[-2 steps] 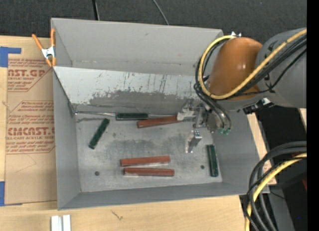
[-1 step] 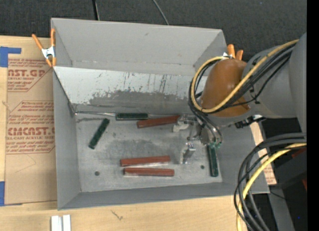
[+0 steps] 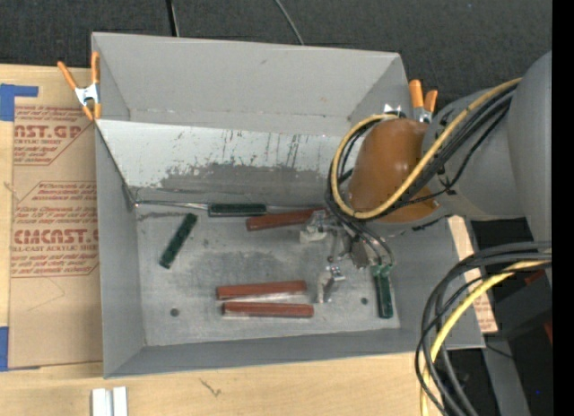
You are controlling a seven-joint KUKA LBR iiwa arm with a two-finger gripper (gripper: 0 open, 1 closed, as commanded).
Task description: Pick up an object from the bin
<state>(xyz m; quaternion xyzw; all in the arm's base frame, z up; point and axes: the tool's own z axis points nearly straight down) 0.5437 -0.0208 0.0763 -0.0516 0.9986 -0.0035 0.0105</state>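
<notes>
My gripper [image 3: 334,273] hangs low in the right half of the bin, under the arm's orange cover. Its tip is just off the right end of a reddish-brown stick [image 3: 262,291] that lies flat near the bin's front. A second reddish-brown stick [image 3: 267,310] lies alongside, just in front of that one. To the gripper's right, a dark green stick [image 3: 384,291] lies almost upright in the picture. Behind the gripper, another reddish-brown stick [image 3: 280,221] lies by the back wall. Nothing can be seen held in the gripper.
A dark green stick [image 3: 238,210] lies along the foot of the back wall. Another green stick [image 3: 177,240] lies slanted at the left. The bin's back wall slopes steeply, and the arm and its cables cover the right corner.
</notes>
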